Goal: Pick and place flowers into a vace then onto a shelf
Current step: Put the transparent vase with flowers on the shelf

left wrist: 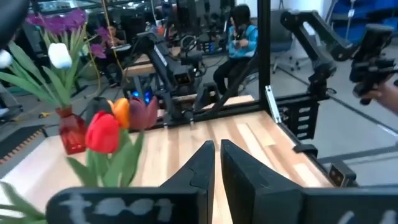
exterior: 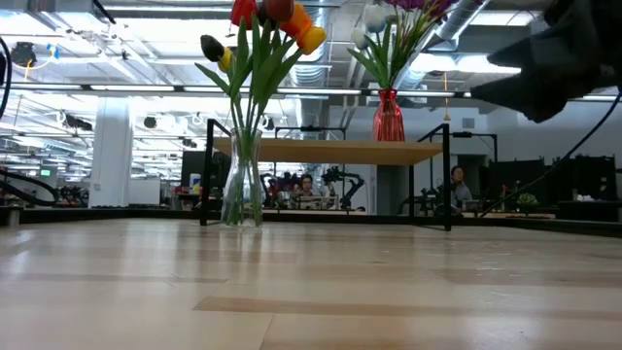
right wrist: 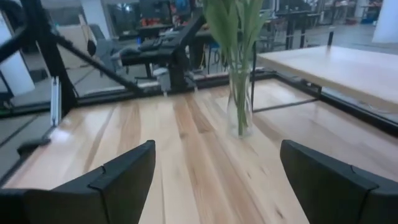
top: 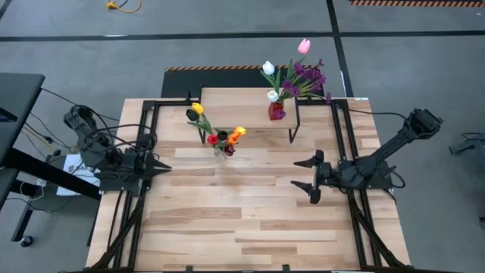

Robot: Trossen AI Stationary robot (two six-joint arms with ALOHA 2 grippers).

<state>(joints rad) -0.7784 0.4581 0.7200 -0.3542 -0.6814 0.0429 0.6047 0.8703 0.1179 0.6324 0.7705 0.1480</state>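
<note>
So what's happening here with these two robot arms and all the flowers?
Nothing is being held right now. A clear vase of tulips stands on the table in front of the small shelf. A red vase with white, pink and purple flowers already sits on the shelf. The left gripper is shut and empty, off to the clear vase's left. The right gripper is wide open, facing that vase from the other side.

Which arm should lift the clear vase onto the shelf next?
Probably right: the right gripper is open and faces the clear vase squarely; the left gripper is shut.
</note>
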